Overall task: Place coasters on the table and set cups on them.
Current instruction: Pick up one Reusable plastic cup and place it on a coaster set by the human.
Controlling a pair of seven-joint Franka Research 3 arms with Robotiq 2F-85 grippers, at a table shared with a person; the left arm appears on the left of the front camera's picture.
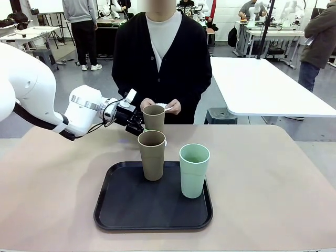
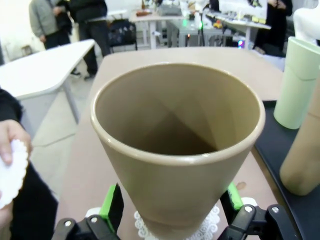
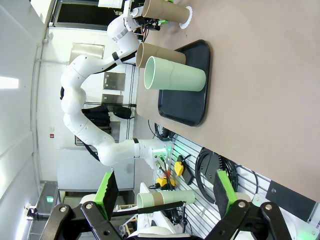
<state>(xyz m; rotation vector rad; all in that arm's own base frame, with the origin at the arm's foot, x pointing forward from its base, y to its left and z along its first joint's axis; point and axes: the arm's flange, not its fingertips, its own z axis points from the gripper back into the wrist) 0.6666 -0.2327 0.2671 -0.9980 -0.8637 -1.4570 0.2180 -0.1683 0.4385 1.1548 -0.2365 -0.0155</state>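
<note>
Green pads point(image 2: 112, 205) of the left jaws stand wide apart on either side of a tan cup point(image 2: 175, 165). It stands upright on a doily point(image 2: 207, 227) on the desk point(image 1: 52, 173), just beyond the black tray point(image 1: 121, 210). On the tray stand a second tan cup point(image 1: 152, 157) and a mint cup point(image 1: 194, 170). Across the desk a person's hands point(image 1: 176, 108) hold a white doily point(image 1: 169, 105). Right jaws gape wide, empty.
</note>
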